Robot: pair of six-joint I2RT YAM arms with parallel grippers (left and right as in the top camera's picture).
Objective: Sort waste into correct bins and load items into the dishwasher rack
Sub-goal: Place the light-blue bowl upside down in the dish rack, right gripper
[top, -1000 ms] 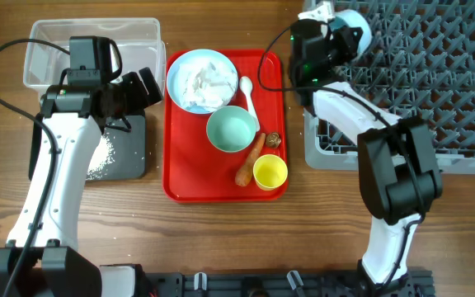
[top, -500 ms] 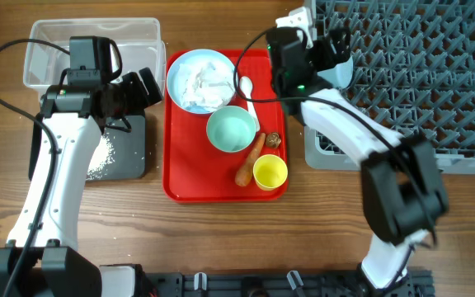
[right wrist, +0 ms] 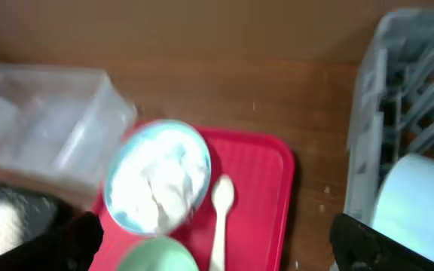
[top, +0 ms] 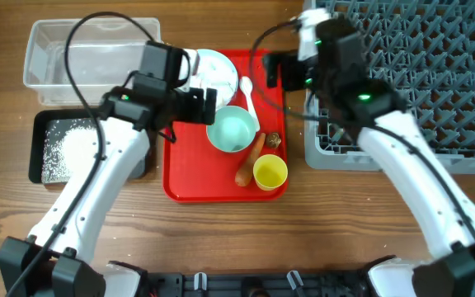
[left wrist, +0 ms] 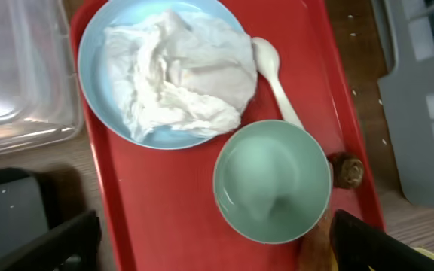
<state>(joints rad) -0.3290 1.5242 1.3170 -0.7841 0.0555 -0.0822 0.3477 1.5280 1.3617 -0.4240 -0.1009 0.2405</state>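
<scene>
From above, the red tray (top: 180, 177) lies between the bins and the rack (top: 419, 82). It carries a plate (top: 225, 64) heaped with tissue (top: 213, 81), a bowl (top: 232, 130), a spoon (top: 248, 95), a carrot piece (top: 250, 161), a brown lump (top: 274, 140) and a yellow cup (top: 270, 172). The clear tub (top: 56, 49) sits far left, and the black tray (top: 39, 157) beside it holds rice (top: 72, 147). The left claw (top: 190, 105) hangs over the red tray's left side, the right claw (top: 285, 73) over its far right corner.

From the left wrist, the left claw (left wrist: 213, 241) is spread with nothing in it. The bowl (left wrist: 270, 181) below it is empty.

The right wrist view is blurred. The right claw (right wrist: 217, 245) is spread and holds nothing, and a second bowl (right wrist: 420, 203) sits inside the rack (right wrist: 368, 113)
</scene>
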